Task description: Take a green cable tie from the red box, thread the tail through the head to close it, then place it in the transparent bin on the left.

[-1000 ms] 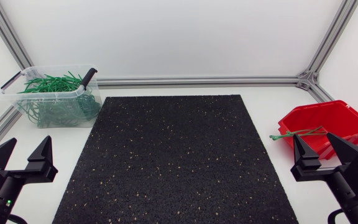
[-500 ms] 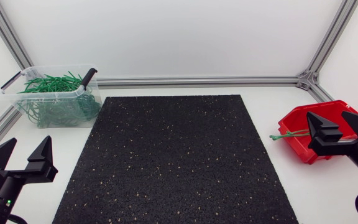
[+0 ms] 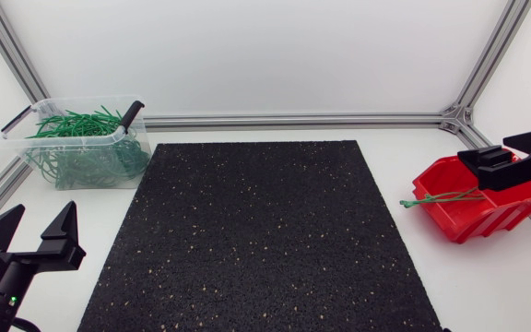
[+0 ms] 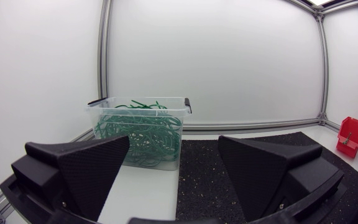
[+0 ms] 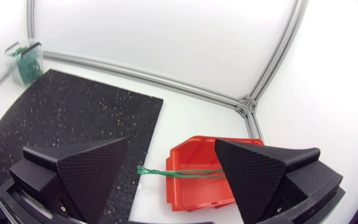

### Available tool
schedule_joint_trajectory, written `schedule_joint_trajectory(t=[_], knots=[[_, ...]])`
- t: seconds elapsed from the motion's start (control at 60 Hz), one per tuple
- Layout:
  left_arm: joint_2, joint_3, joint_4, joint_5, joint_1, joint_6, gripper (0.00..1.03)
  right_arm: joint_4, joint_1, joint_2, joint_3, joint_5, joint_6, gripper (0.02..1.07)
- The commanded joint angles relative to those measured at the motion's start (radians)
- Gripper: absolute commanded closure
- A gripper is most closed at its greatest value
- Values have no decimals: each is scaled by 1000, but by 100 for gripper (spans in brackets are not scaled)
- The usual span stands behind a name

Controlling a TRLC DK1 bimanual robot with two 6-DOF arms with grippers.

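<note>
The broad, matte black wedge fingers of the right gripper (image 5: 171, 142) are spread wide with nothing between them. Seen from the wrist, they frame the open-fronted red plastic box (image 5: 188, 200) below, so the arm looks poised above it to line up a pick. A thin green plastic cable tie (image 5: 179, 172) lies straight and unclosed across the box's low front lip. One end pokes out over the smooth white table (image 3: 404, 166) toward the mat, and that overhang should give flat fingers something to pinch.

The left gripper (image 4: 174, 140), of the same textured black wedges, is also spread and empty. It is held well above the table's near left corner, well apart from the box, probably waiting until threading needs a second hold. Ahead of it stands the transparent, thin-walled plastic bin (image 3: 63, 139) with black handles, holding a springy tangle of looped green ties (image 3: 76, 124).

Between the bin and the box lies a black speckled rubbery mat (image 3: 256, 231), a grippy surface likely meant for the threading.
</note>
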Motion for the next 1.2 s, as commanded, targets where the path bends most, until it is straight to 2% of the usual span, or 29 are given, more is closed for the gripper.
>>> schedule_joint_trajectory(t=[0.0, 0.267, 0.333, 0.533, 0.683, 0.75, 0.917, 1.183], knots=[[-3, -43, -8, -3, -3, -20, 4, -57, -8, 95, 59, -3, -165, 6], [-3, -43, -8, -3, -1, -21, 4, -185, -14, 280, 126, 15, -387, 6], [-3, -43, -8, -3, -1, -21, 4, -192, -16, 291, 109, 14, -482, 6], [-1, -43, -8, -3, -3, -20, 4, -194, -47, 360, 96, 9, -605, 6], [-1, -43, -9, -3, -6, -21, 4, -143, -83, 431, 68, -2, -749, 6], [1, -43, -9, -3, -1, -21, 4, -82, -102, 443, 43, -8, -780, 6], [2, -43, -9, -3, -5, -21, 4, -16, -123, 463, -19, -9, -861, 7], [5, -43, -9, 1, -5, -21, 4, 251, -126, 461, -167, -14, -916, 14]])
